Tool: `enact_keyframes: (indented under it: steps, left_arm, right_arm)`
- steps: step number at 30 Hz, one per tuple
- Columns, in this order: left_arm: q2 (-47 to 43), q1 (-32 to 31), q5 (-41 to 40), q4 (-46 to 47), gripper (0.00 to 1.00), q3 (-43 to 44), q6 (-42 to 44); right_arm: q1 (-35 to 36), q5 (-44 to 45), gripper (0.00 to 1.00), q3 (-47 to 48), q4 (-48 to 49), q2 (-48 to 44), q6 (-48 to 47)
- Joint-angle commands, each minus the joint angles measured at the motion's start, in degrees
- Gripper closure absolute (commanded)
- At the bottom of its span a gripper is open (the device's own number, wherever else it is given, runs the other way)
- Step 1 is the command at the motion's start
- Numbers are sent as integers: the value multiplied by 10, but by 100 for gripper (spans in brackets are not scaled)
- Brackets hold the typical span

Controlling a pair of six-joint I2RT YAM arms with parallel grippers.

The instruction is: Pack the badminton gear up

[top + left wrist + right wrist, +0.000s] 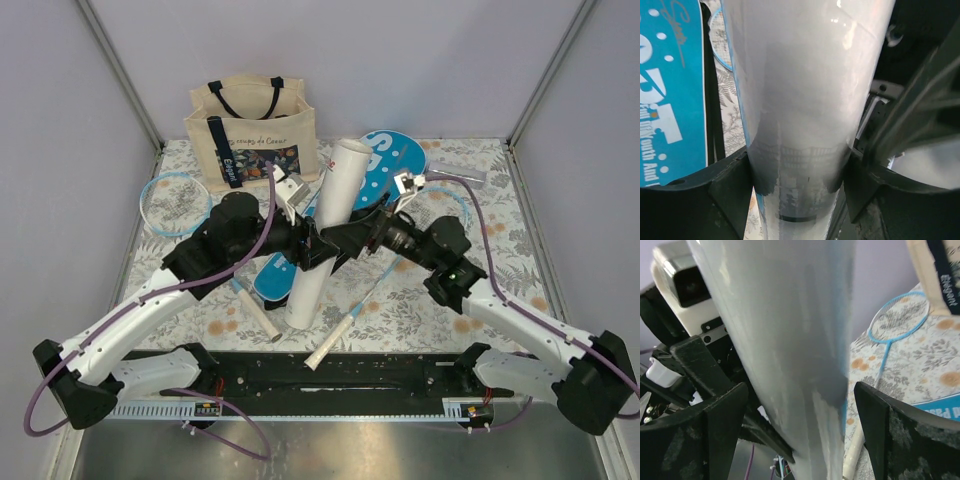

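Observation:
The white tube (338, 185) slants across the middle of the table, over the blue case lettered SPORT (388, 160). My left gripper (308, 240) is shut on the tube's middle; in the left wrist view both fingers press its sides (797, 185). My right gripper (345, 238) is open around the same tube from the right, with a gap at one finger (800, 425). One racket's light-blue head (173, 203) lies at the left. The other racket's white handle (330, 345) lies near the front, its head (455, 205) under my right arm.
A beige tote with black straps (255, 130) stands at the back left. A grey slim object (462, 172) lies at the back right. A white handle (255, 315) lies under my left arm. Walls close the table on three sides.

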Motion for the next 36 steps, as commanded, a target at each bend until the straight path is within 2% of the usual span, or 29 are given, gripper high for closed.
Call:
enact_keyframes:
  steps: [1, 5, 9, 11, 13, 15, 17, 19, 24, 26, 30, 36]
  left_arm:
    - [9, -2, 43, 50, 59, 9, -41]
    - [2, -1, 47, 51, 58, 1, -46]
    - [-15, -2, 36, 46, 50, -24, -35]
    - [-23, -2, 31, 37, 42, -35, -29]
    - [-33, -1, 31, 30, 28, -47, -18]
    - [-45, -1, 29, 22, 12, -55, -5]
    - [-55, -2, 23, 8, 1, -57, 14]
    - [-67, -2, 11, -6, 1, -57, 33]
    - [-89, -1, -24, -15, 1, -57, 69]
    - [-88, -1, -27, -30, 1, -51, 85]
    - [-93, -2, -64, -54, 1, -46, 115]
    - [-115, -1, -196, -39, 1, -89, 121]
  right_arm:
    - [34, 14, 5, 41, 68, 49, 3]
    - [34, 43, 13, 45, 78, 90, 40]
    - [33, 85, 33, 17, 113, 100, 84]
    - [33, 110, 41, -2, 136, 100, 98]
    - [33, 124, 48, -9, 151, 101, 102]
    - [31, 134, 49, -10, 151, 102, 96]
    - [20, 147, 52, -9, 137, 101, 95]
    - [-2, 140, 55, -3, 111, 94, 93]
    - [-80, 141, 59, -15, 0, 39, 82]
    - [-107, 154, 60, -16, -79, 8, 36]
    - [-157, 201, 59, 40, -284, -28, -81]
    - [-265, 208, 51, 158, -543, 3, -214]
